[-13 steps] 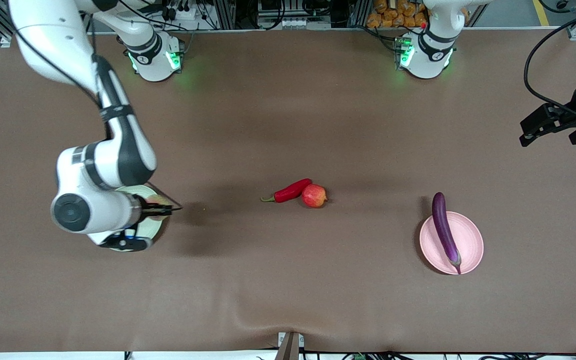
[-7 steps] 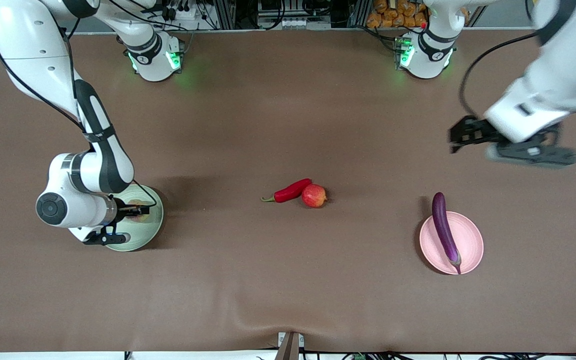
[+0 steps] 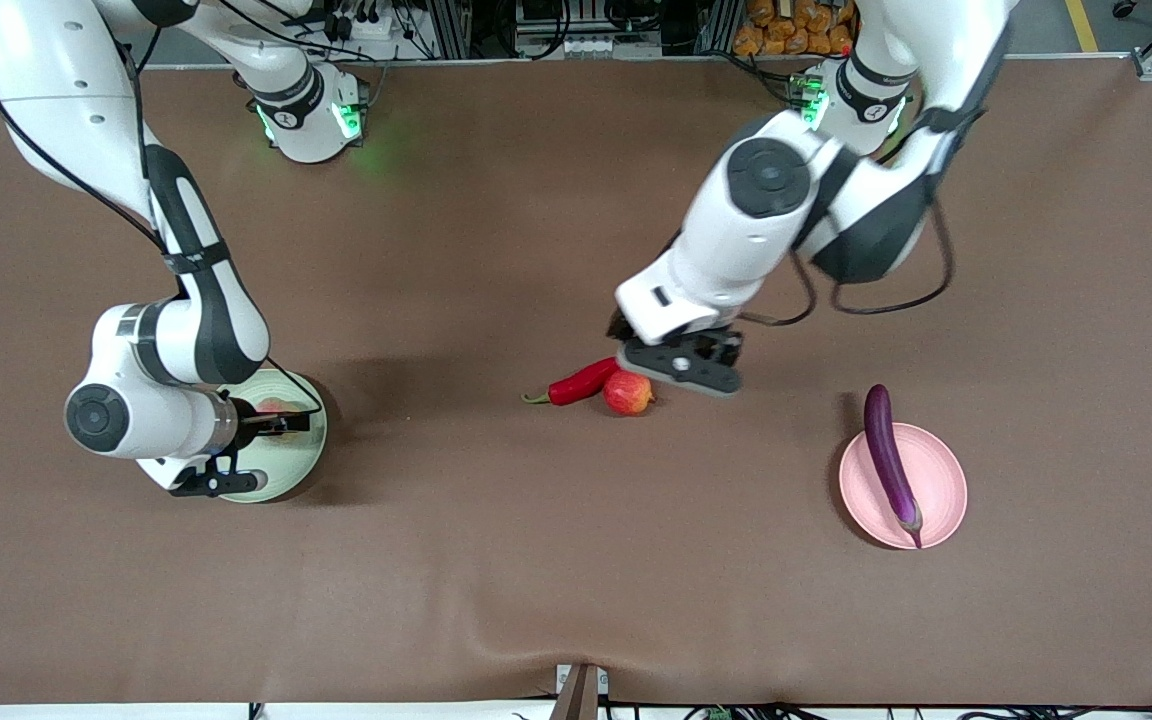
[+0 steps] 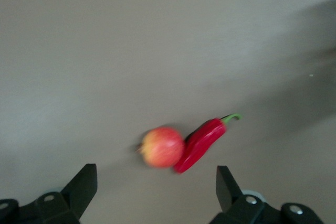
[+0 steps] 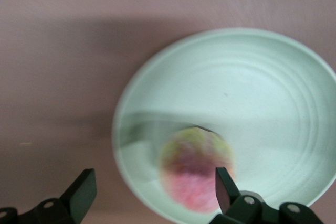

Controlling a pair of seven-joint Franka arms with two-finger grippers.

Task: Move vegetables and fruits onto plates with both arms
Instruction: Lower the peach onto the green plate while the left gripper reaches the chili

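Peach dropped on the mint plate; left arm now over the apple and chili.

Your right end effector (image 5: 152, 195) has just spread wide over the mint green plate (image 3: 304, 470), and the peach (image 5: 197, 176) lies loose in it, so that fruit is delivered; your left end effector (image 4: 155, 190), wide and empty, has swung in from the tabletop's edge to hover above the red apple (image 3: 628, 392) and the red chili pepper (image 3: 581, 382), which touch each other mid-tabletop; I judge one of these is your next pick; the purple eggplant (image 3: 888, 462) lies across the pink plate (image 3: 941, 490), its blunt end overhanging the rim; the tabletop (image 3: 536, 580) is plain brown cloth, slightly rucked at the camera edge; the bases glow green, with cabling and racks above them.
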